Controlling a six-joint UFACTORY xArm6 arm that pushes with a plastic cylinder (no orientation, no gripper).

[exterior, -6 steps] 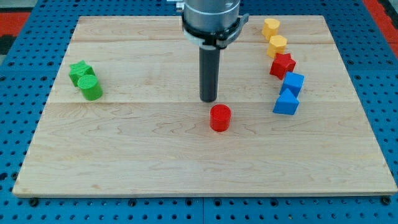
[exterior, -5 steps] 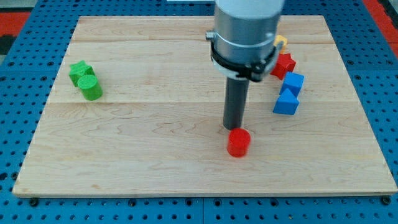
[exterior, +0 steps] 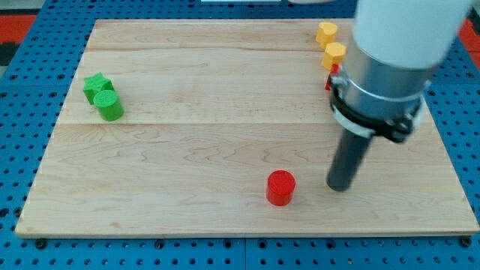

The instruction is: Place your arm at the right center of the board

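Note:
My tip (exterior: 339, 187) rests on the wooden board (exterior: 187, 172) in its lower right part. It stands a short way to the right of the red cylinder (exterior: 280, 187), apart from it. Two yellow blocks (exterior: 326, 33) (exterior: 334, 55) sit at the view's top right. A sliver of a red block (exterior: 328, 79) shows below them, at the arm's left edge. The arm's body hides the board area to the right of them, so the blue blocks do not show. A green star (exterior: 95, 85) and a green cylinder (exterior: 109, 106) touch each other at the view's left.
The board lies on a blue pegboard surface (exterior: 22, 135). A red area (exterior: 19, 22) shows at the top left corner.
My tip has moved right and toward the view's bottom, from the board's middle to the lower right. The red cylinder was pushed down and slightly right. The arm now covers the blue blocks.

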